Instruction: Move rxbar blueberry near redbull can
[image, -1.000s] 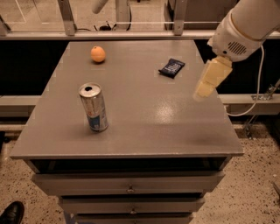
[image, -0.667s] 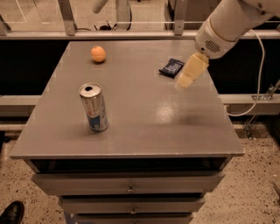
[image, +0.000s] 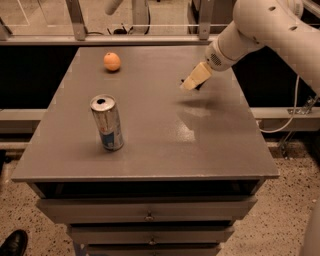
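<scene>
The redbull can (image: 107, 123) stands upright on the front left part of the grey table (image: 150, 145), silver with blue patches. My gripper (image: 192, 81) reaches in from the upper right on a white arm and sits over the far right part of the table. It covers the rxbar blueberry; only a thin dark sliver (image: 199, 87) shows beside the cream-coloured fingers. The gripper is far from the can, to its right and behind it.
An orange fruit (image: 112, 61) lies at the far left of the table. Metal rails run behind the table. Drawers sit below the table's front edge. A cable hangs at the right. A dark shoe (image: 14, 242) is on the floor at bottom left.
The gripper has moved left and toward the back of the table, onto the spot where the dark blue bar lay in full view. The bar is now almost fully hidden. The can and orange have not moved.
</scene>
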